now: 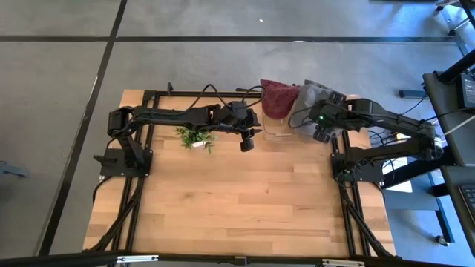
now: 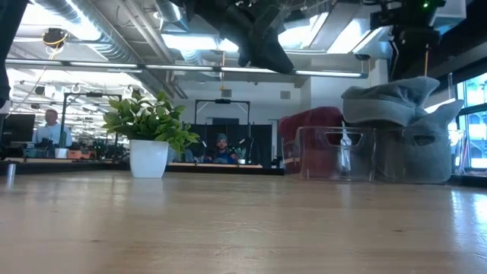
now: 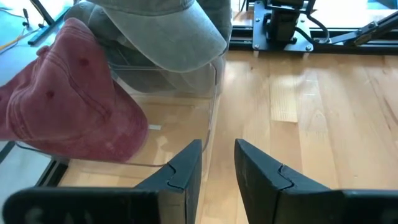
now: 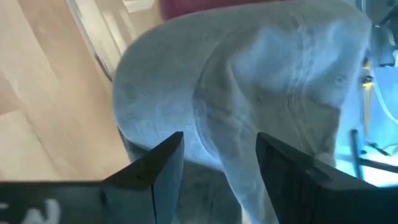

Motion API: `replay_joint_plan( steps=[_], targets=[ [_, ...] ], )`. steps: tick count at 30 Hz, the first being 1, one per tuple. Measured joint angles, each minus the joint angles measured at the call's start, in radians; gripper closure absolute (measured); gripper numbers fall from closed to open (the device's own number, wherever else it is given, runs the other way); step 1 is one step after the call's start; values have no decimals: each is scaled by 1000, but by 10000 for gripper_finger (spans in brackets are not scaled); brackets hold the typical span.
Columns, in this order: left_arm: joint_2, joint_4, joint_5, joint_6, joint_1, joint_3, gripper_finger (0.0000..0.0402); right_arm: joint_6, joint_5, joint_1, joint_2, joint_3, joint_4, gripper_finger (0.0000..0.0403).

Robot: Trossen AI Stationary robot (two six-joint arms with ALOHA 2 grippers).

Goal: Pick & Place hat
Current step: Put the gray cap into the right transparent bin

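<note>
Table front (image 1: 245, 208) free; plant (image 1: 195, 136), clear bin (image 1: 276, 127) crowd back.

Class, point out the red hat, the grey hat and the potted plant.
red hat (image 3: 68, 106): left wrist view, on its crown.
grey hat (image 4: 249, 81): right wrist view, on its crown.
potted plant (image 2: 148, 157): low view, on its white pot.
</note>
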State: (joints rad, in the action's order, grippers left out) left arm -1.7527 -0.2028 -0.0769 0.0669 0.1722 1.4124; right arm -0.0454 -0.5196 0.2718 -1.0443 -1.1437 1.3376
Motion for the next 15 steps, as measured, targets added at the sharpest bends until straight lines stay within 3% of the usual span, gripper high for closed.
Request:
replay_joint_plan(
  steps=[9,15],
  targets=[
    [0,-3,46,0,-1,0,311,-170,82,141,0,2,-100,229],
    [0,-3,48,24,-1,0,308,-198,183,204,-17,2,-113,240]
  ],
)
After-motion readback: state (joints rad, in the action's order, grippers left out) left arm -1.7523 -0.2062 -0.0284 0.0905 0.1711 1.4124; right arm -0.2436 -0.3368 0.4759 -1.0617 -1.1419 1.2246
